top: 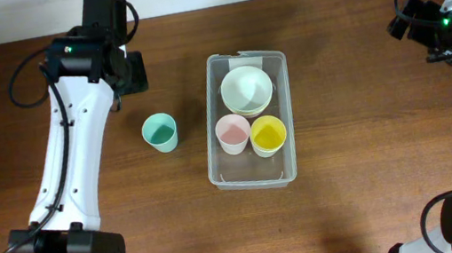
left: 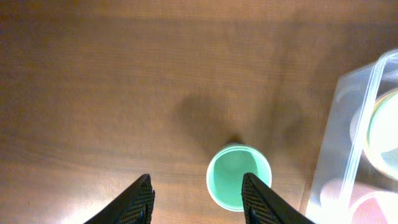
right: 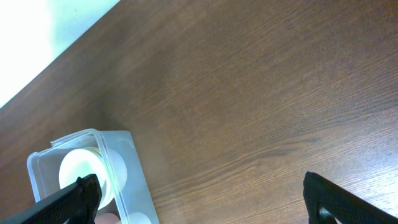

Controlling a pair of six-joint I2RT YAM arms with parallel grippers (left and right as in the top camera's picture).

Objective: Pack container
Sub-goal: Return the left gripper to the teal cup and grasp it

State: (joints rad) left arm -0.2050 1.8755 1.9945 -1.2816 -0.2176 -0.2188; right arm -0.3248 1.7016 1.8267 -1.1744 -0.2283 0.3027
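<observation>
Noted at table [top: 367,168] centre: container [top: 255,169], with bowl [top: 246,88] at its twelve o'clock end, pink cup [top: 232,132] and yellow cup [top: 267,134] midway. At its nine o'clock, on the table: teal cup [top: 160,133], upright, untouched. Left gripper [left: 197,177]: jaws apart, empty, apparently well above the cup. Right gripper [right: 200,179]: jaws wide, empty. Recommended: centre over the teal rim, descend, clamp one wall, lift clear, release at the container's six o'clock end.

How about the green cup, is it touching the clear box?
Apart. The overhead view shows bare table between the green cup and the container.
</observation>
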